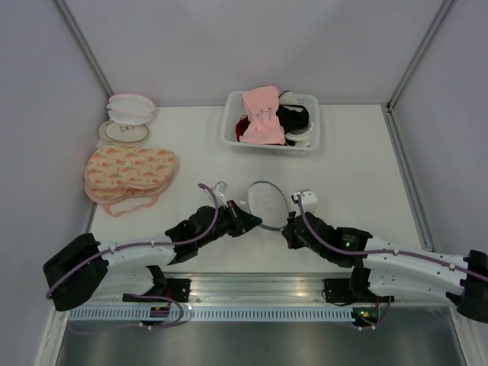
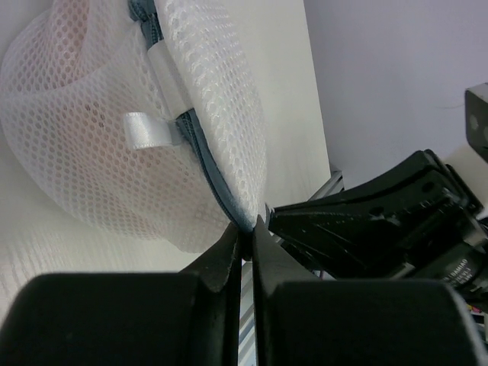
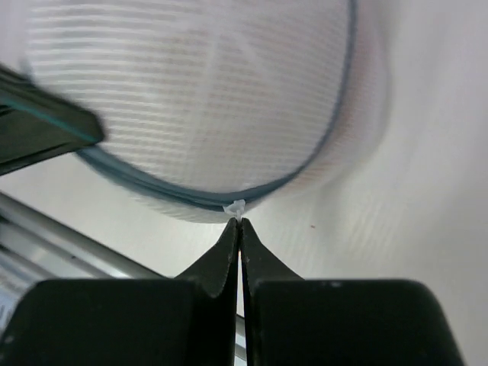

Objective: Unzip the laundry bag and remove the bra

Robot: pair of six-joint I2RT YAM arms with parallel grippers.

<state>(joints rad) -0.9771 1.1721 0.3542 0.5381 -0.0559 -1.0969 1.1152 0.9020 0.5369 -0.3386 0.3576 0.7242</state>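
Observation:
The round white mesh laundry bag (image 1: 267,200) with its dark zipper rim lies at the table's near middle, between my two grippers. My left gripper (image 1: 250,223) is shut on the bag's rim at its near left edge; the left wrist view shows the fingertips pinching the mesh and zipper seam (image 2: 245,227). My right gripper (image 1: 287,223) is shut on the small white zipper pull (image 3: 239,207) at the rim's near edge. The zipper looks closed along the rim (image 3: 152,183). The bra is hidden inside; only a faint tan tint (image 2: 69,30) shows through the mesh.
A white basket (image 1: 227,131) at the back holds a pink garment with a bow (image 1: 263,114) and a black garment (image 1: 293,116). Flat pink-orange patterned bags (image 1: 130,169) and white-and-pink stacked discs (image 1: 130,110) lie at the left. Walls enclose the table.

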